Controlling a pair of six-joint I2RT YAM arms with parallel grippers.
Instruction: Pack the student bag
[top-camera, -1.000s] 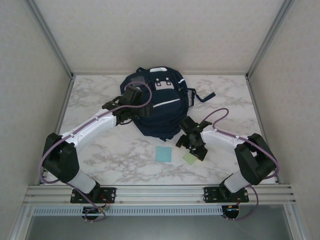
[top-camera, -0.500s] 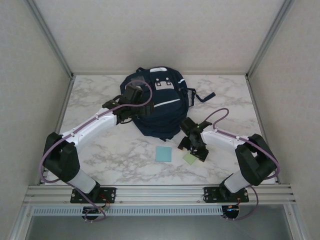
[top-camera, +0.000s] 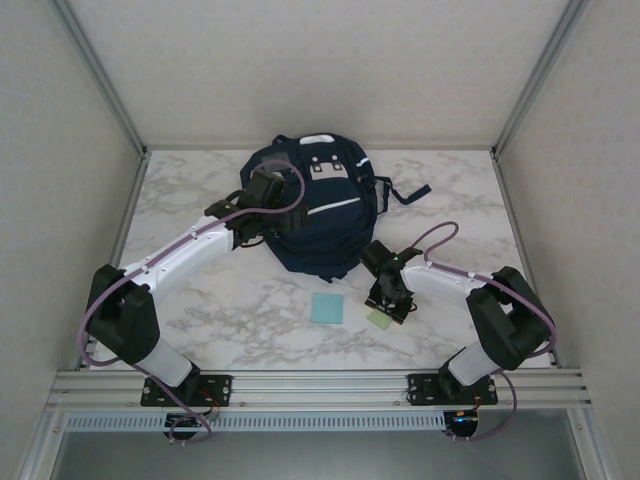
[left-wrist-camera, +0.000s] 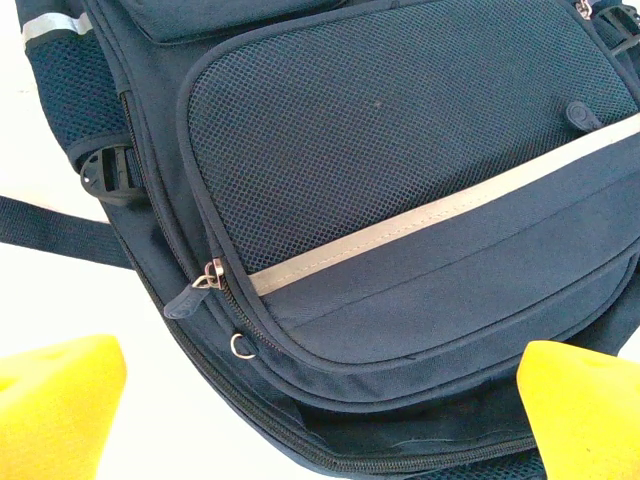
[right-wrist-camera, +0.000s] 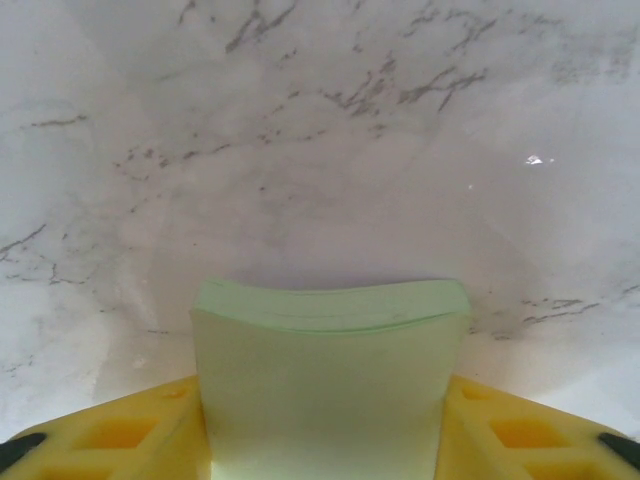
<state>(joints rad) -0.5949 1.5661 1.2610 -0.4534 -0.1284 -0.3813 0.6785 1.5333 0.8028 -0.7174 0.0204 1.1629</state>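
The right hand (right-wrist-camera: 330, 425), about half closed, pinches the green note pad (right-wrist-camera: 330, 385) by its sides, and the pad bows. Squeezed harder, it may buckle and spring onto the worktop (top-camera: 200, 200). The student bag (top-camera: 320, 210) lies at 12 o'clock, its front pocket seemingly zipped. The left hand (left-wrist-camera: 315, 420) hangs above it, wide open and empty.

A large dark navy student bag (top-camera: 318, 208) lay flat at the far middle of the marble table (top-camera: 190, 200), with its top toward the far wall. Its front faced up, showing a thin white stripe (top-camera: 332, 207), a light grey buckle patch (top-camera: 324, 166) and a mesh pocket (left-wrist-camera: 400, 130). A dark strap (top-camera: 408, 192) trailed to the right.
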